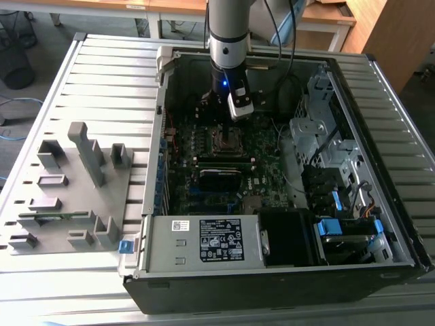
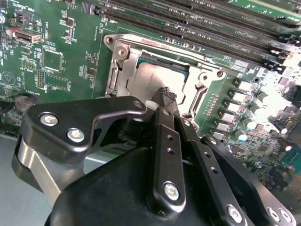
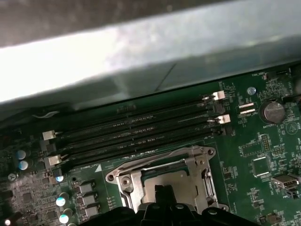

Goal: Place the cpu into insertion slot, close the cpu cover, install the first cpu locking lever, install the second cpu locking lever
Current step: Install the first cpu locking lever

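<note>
Closest to the lens in the second wrist view is the gripper (image 2: 165,96), a black body with bolted links that narrow to two fingers (image 2: 162,136). The fingers are drawn together at their tips, and nothing can be seen pinched between them. The tips sit right at the chip (image 2: 151,75), on or just above its dull silver top; I cannot tell whether they touch it.

The chip lies flat inside the socket (image 2: 162,60), whose dark rim shows along one edge. The cover (image 2: 117,77), a thin silver frame, lies down around the chip, with the chip's top showing through its window. In the first wrist view the gripper (image 3: 162,190) again points at the chip (image 3: 178,181), framed by the cover (image 3: 134,181). Long black memory slots (image 3: 141,127) run just beside the socket on the green board (image 3: 244,136).

In the exterior view, take the socket (image 1: 228,141) as the middle of a dial. The arm (image 1: 230,27) comes down from twelve o'clock, and the gripper (image 1: 226,130) hangs directly over the socket inside an open computer case (image 1: 158,122). A small white camera box (image 1: 241,105) rides on the wrist at about one o'clock. Silver drive bays (image 1: 309,132) stand at three o'clock. A grey power supply (image 1: 217,241) with a white label lies at six o'clock. Outside the case, at about eight o'clock, a grey holder (image 1: 68,183) with upright blocks rests on the slatted table (image 1: 102,75).
</note>
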`<state>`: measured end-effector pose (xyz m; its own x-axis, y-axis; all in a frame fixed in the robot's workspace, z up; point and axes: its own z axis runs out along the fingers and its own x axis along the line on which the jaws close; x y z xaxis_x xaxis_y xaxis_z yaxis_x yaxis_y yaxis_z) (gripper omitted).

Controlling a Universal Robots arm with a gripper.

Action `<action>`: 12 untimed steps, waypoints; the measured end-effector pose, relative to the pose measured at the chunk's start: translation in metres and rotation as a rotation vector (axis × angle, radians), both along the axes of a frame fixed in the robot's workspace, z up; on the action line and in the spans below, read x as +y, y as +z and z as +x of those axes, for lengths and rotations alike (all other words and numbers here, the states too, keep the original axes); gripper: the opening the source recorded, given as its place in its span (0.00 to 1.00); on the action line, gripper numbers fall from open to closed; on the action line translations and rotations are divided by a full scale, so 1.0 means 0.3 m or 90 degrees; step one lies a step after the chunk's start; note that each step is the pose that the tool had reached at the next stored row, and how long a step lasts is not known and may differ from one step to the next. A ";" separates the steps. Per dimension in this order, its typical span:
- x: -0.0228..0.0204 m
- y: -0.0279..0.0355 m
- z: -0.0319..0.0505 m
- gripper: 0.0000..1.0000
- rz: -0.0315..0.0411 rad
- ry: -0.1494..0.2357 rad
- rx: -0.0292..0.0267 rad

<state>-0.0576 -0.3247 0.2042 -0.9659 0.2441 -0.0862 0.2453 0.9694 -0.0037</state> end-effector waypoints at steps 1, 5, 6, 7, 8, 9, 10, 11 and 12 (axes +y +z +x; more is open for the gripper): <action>0.000 0.000 0.000 0.10 0.0000 0.000 0.0005; 0.000 0.014 0.000 0.10 0.0002 0.002 0.0005; 0.000 0.018 0.000 0.10 0.0002 0.003 0.0005; 0.000 0.018 0.000 0.10 0.0003 0.005 0.0005; 0.000 0.018 0.001 0.10 0.0003 0.011 0.0004; 0.000 0.018 0.001 0.10 0.0002 0.020 0.0005; 0.000 0.018 0.001 0.10 0.0002 0.030 0.0005; 0.000 0.018 0.000 0.10 0.0002 0.041 0.0005; 0.000 0.017 0.001 0.10 0.0002 0.051 0.0005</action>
<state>-0.0575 -0.3246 0.2093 -0.9825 0.1656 -0.0853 0.1665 0.9860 -0.0036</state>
